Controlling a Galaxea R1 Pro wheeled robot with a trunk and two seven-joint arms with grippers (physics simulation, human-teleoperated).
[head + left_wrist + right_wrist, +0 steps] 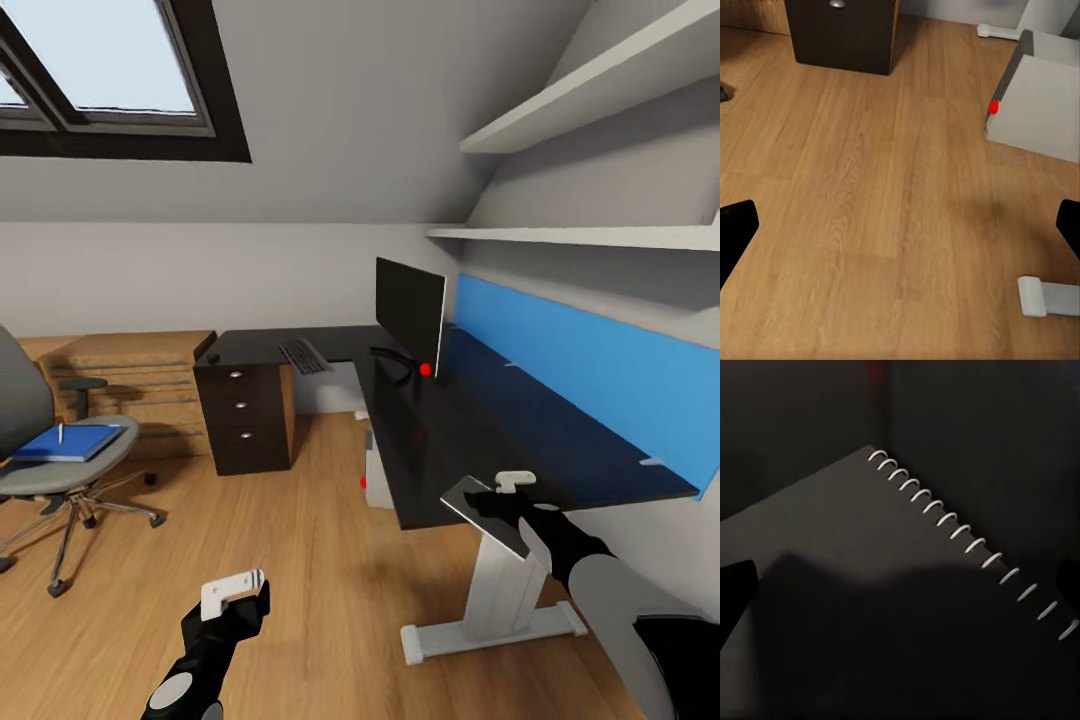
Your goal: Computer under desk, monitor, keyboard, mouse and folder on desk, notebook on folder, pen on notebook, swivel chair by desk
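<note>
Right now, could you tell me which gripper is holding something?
Neither: the right gripper is open above the spiral-bound notebook at the desk edge. The left gripper hangs open above floor.

In the head view we see soft, even daylight that seems to come from the skylight [100,60] at the upper left, whose panes are pale and almost washed out. The wooden floor [300,520] is bright, with a soft shadow below the desk [450,440]. The black desk top gives a faint sheen and a weak blue reflection of the blue panel [580,370]. Edges look a little soft, and straight lines lean towards the borders. The left wrist view is well lit, with a faint blurred shadow on the floor. The right wrist view is very dim: the notebook [870,585] is nearly black, only its white spiral rings stand out, and a soft shadow lies across it.
</note>
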